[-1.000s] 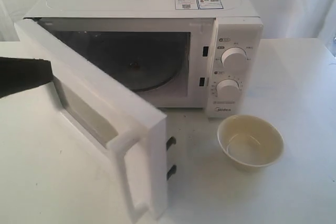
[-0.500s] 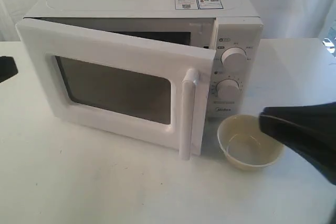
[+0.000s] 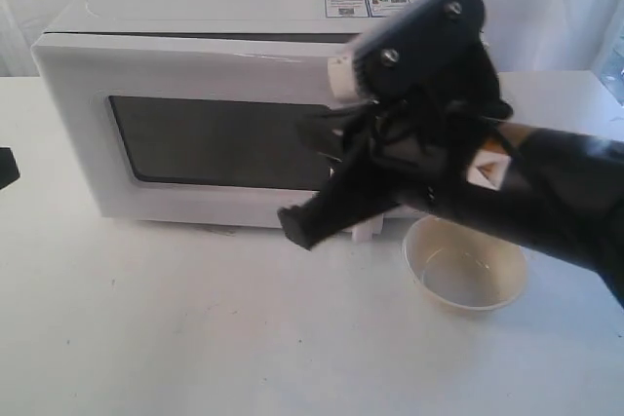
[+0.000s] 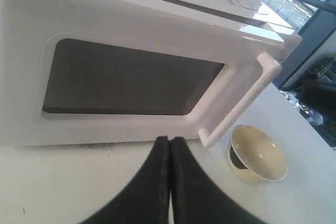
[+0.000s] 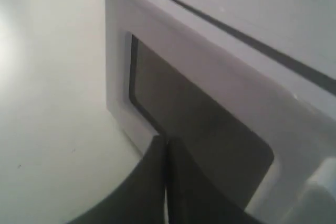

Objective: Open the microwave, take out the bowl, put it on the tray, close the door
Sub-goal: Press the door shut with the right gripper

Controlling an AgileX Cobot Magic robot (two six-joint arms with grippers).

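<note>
The white microwave [image 3: 244, 7] stands at the back of the table, and its door [image 3: 214, 75] is nearly shut, still slightly ajar. My right gripper [image 3: 295, 228] is shut and empty. It reaches across the door, its tips low by the dark window [image 5: 210, 129]. The right arm hides the knobs and most of the handle [image 4: 241, 100]. Right of the microwave's front, the cream bowl [image 3: 466, 265] sits upright on the table, apart from both grippers. My left gripper [image 4: 169, 141] is shut and empty, well back from the door, and shows only at the far left edge [image 3: 8, 167].
The white table [image 3: 195, 338] stretches in front of the microwave. Label stickers [image 3: 369, 3] lie on the microwave's top. A white backdrop hangs behind. No tray shows in any view.
The door swung from wide open to nearly shut. My right arm came in from the right and crossed the door. The left gripper drew back to the left edge.
</note>
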